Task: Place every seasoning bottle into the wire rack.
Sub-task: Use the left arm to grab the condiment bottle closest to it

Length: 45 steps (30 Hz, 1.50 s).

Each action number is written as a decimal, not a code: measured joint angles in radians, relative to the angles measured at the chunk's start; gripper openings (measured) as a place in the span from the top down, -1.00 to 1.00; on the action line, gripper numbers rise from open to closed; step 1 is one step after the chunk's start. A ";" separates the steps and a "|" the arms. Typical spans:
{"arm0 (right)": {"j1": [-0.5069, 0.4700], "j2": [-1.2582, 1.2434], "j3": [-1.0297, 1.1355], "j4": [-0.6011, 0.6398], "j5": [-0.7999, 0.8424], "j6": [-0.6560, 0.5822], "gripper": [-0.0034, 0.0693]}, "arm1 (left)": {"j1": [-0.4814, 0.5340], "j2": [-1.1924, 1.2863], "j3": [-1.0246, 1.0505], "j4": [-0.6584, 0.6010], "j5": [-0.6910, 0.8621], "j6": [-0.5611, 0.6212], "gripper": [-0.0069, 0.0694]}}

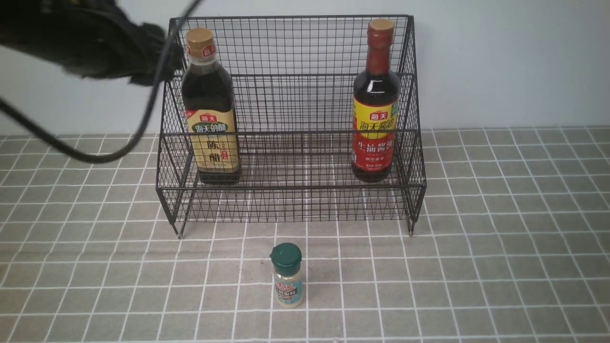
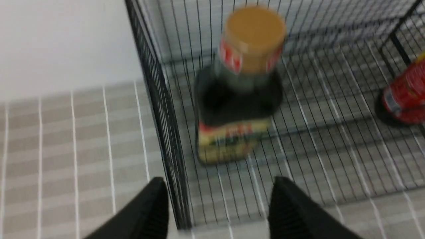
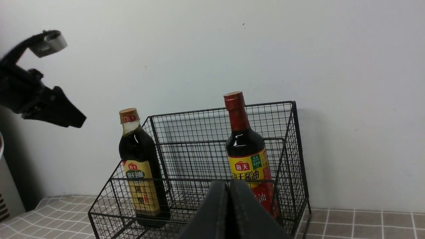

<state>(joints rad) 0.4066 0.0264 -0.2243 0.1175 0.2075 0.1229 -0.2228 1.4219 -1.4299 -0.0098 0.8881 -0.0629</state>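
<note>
— On the tiled table (image 1: 500,238), what is seen from the front?

— A wire rack (image 1: 290,205) is set against the far wall (image 1: 514,57). A gold-capped bottle (image 1: 210,114) is stood upright at the left end of its lower, nearer tier. A red-necked bottle (image 1: 376,119) is stood upright at the right end, well apart from the first. A green-capped shaker (image 1: 287,276) is left upright on the tiles outside the rack, on its near side and roughly level with its middle. The left gripper (image 1: 152,57) is shown blurred, raised near the rack's top left corner, with a black cable (image 1: 143,119) hung below it.

— And what is shown from the left wrist?

— The left gripper (image 2: 218,181) is held with its jaws spread wide, and nothing is gripped. The rack's left side wall (image 2: 162,126) is seen running up through the gap. Inside that wall the gold-capped bottle (image 2: 242,93) is viewed from above, and part of the red-necked bottle (image 2: 405,96) is caught at the picture's edge. Everything is blurred.

— And from the right wrist?

— The right gripper (image 3: 228,186) is shown with its jaws pressed together, and nothing is held between them. Beyond it, both bottles are seen standing in the rack (image 3: 292,159). The left gripper (image 3: 49,106) is seen raised to the left, apart from the gold cap.
</note>
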 joint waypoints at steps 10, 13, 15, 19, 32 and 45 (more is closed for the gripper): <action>0.000 0.000 0.000 0.000 0.052 0.000 0.94 | -0.131 0.070 -0.002 -0.086 0.343 -0.031 0.83; 0.000 0.000 0.000 0.000 0.068 0.000 0.94 | -0.234 0.132 -0.002 -0.085 0.343 -0.032 0.83; 0.000 0.000 0.000 0.000 0.072 0.000 0.94 | -0.297 0.178 -0.002 -0.073 0.343 -0.032 0.79; 0.000 0.000 0.000 0.000 0.071 0.000 0.94 | -0.372 0.263 -0.002 -0.055 0.341 -0.032 0.59; 0.000 0.000 0.000 0.000 0.074 0.000 0.94 | -0.404 0.390 -0.005 -0.023 0.193 -0.057 -0.63; 0.000 0.000 0.000 0.000 0.074 -0.001 0.94 | -0.405 0.504 -0.005 0.016 0.184 -0.069 -0.06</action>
<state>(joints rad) 0.4066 0.0264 -0.2243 0.1175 0.2818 0.1220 -0.6280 1.9260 -1.4353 0.0065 1.0719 -0.1314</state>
